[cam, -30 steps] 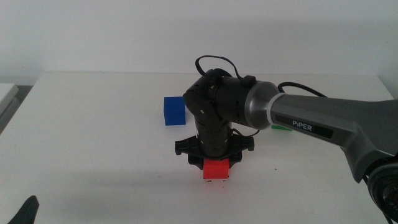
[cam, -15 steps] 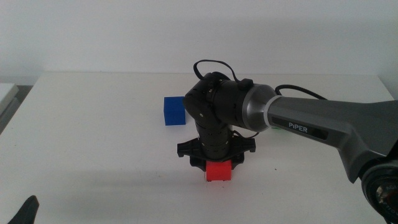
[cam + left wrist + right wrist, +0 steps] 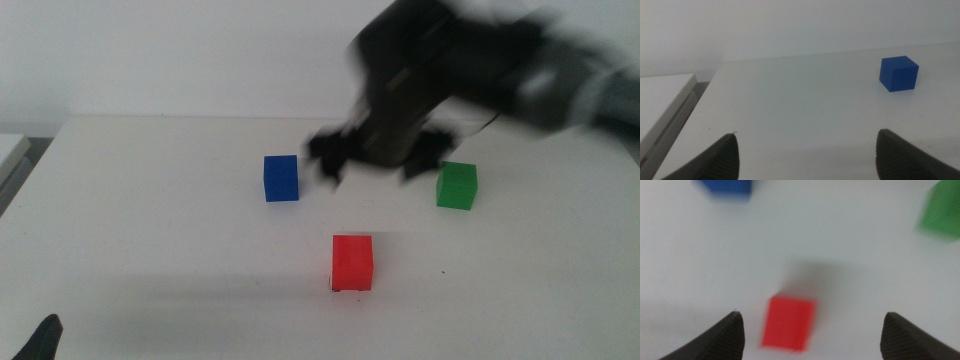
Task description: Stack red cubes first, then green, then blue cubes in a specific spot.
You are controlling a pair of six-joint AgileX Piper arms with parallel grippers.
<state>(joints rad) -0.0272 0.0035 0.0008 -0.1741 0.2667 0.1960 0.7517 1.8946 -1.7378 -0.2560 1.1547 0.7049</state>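
Observation:
The red cube (image 3: 352, 262) stands alone on the white table, front centre, with nothing gripping it. It also shows in the right wrist view (image 3: 789, 323). The blue cube (image 3: 281, 178) sits behind it to the left, and the green cube (image 3: 457, 186) behind it to the right. My right gripper (image 3: 375, 160) is a blur, lifted above and behind the red cube, open and empty (image 3: 811, 313). A tiny black mark (image 3: 443, 272) lies right of the red cube. My left gripper (image 3: 806, 132) waits open at the front left corner (image 3: 40, 340), where it sees the blue cube (image 3: 898, 73).
The table's left edge and a white ledge (image 3: 662, 100) lie beside the left gripper. The blue cube (image 3: 725, 187) and green cube (image 3: 942, 210) show blurred at the far side of the right wrist view.
The right gripper has let go of the red cube and risen fast up and back to the right. The red cube stays on the table, and the green cube is uncovered.

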